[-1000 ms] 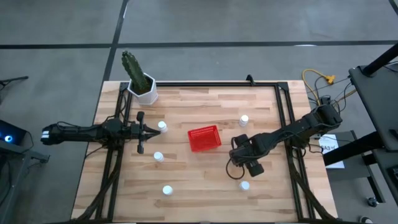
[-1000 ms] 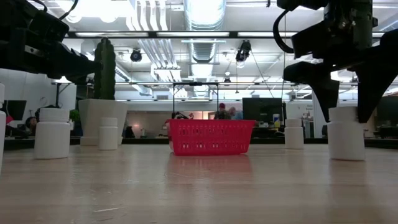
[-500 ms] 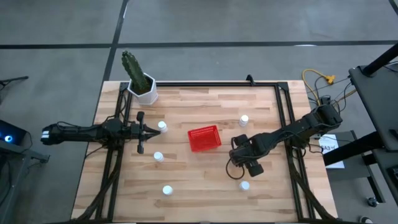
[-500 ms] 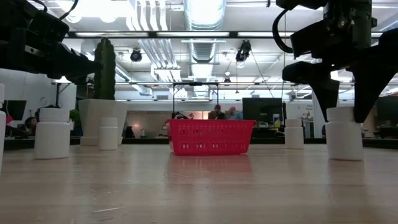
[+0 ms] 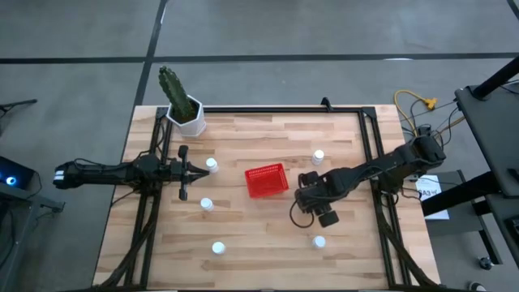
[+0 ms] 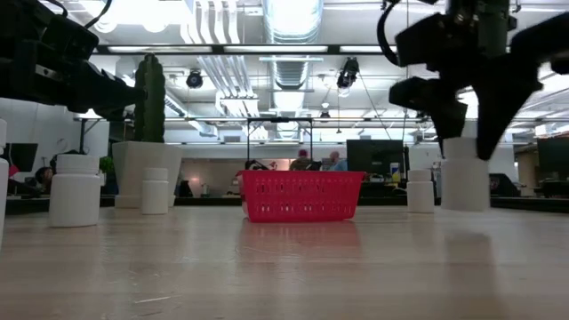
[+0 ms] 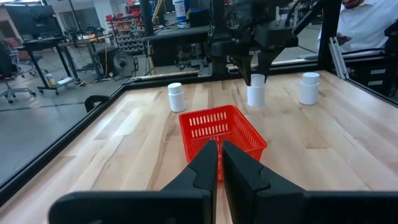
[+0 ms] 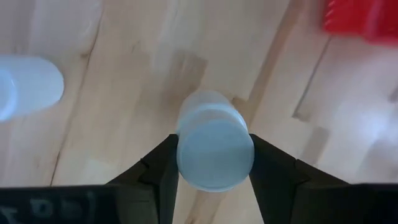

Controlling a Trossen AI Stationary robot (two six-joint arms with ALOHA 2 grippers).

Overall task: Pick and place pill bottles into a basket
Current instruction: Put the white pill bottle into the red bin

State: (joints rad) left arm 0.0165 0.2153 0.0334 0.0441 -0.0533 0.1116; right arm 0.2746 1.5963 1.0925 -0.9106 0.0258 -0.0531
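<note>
Small white pill bottles stand upright on their bases on the wooden table: three on the left (image 5: 211,165) (image 5: 207,203) (image 5: 217,247) and two on the right (image 5: 318,156) (image 5: 319,241). The red mesh basket (image 5: 267,180) sits on the table's middle. My right gripper (image 5: 310,188) hangs just right of the basket, pointing down, shut on another pill bottle (image 6: 465,173). My left gripper (image 7: 217,155) is shut on nothing and points level at the basket (image 7: 221,130) from the table's left. My right gripper pinches the pill bottle's capped top (image 8: 186,155) between its two fingers (image 8: 163,167), one on each side. The fingers come from above, pointing down. The bottle hangs upright below them, its base (image 6: 465,206) lifted a little clear of the table.
A white pot with a cactus (image 5: 185,112) stands at the far left corner. Black frame rails (image 5: 369,154) run along the table's sides. Bare wood lies between the held bottle and the basket. People show in the room beyond the table.
My right gripper has shut on the pill bottle's top and then risen, shifting toward the basket. The bottle, which stood on the table, now hangs upright just clear of it.
</note>
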